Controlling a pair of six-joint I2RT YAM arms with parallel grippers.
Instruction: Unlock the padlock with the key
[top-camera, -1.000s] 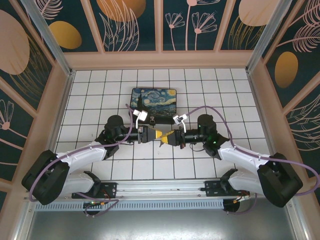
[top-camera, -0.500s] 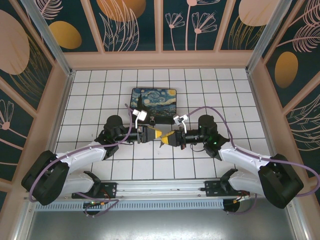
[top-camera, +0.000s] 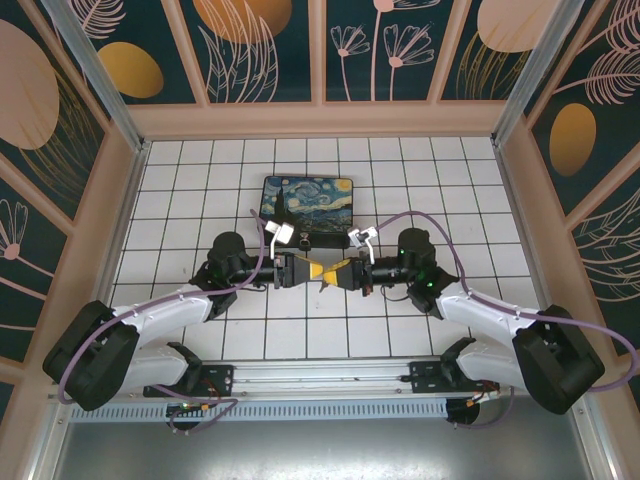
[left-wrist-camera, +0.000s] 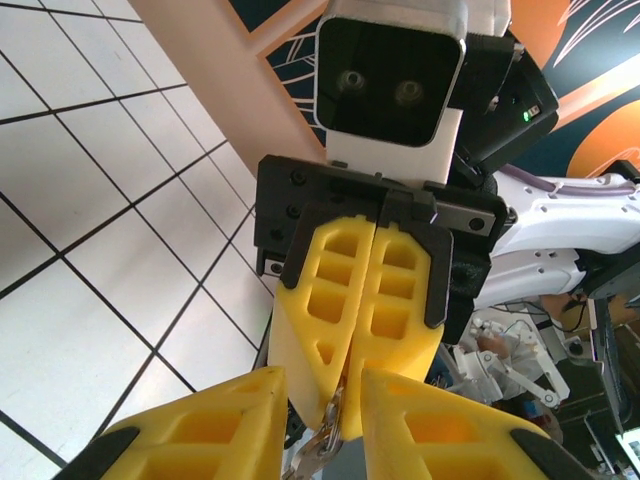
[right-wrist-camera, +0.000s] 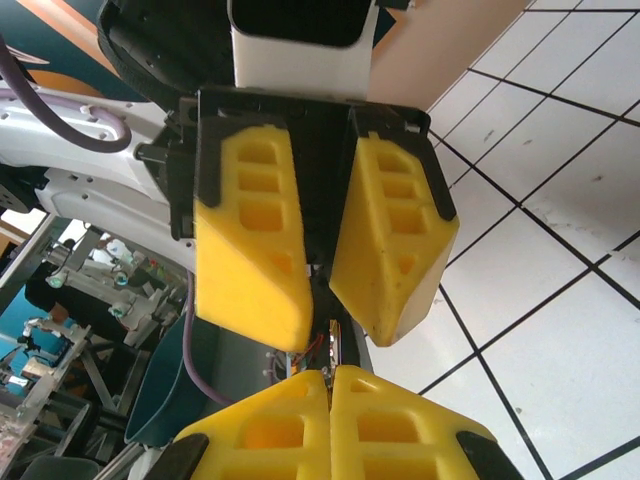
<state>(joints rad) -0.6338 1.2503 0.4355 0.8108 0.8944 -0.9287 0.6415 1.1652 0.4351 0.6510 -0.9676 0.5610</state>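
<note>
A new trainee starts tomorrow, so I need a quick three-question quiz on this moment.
1. True or false: the right gripper has its fingers pressed together.
2. The painted box lies: A) between the arm bases; B) beyond the grippers, toward the far wall; C) at the table's near edge.
3. Fill in: the left gripper meets the right one tip to ____.
Key: 1 true; 2 B; 3 tip.

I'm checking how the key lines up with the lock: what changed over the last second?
The right tool stayed where it was, and its tips still meet those of the left tool. Nothing was taken or let go: the left tool keeps what looks like the padlock, the right the key. The painted box stayed put.
</note>
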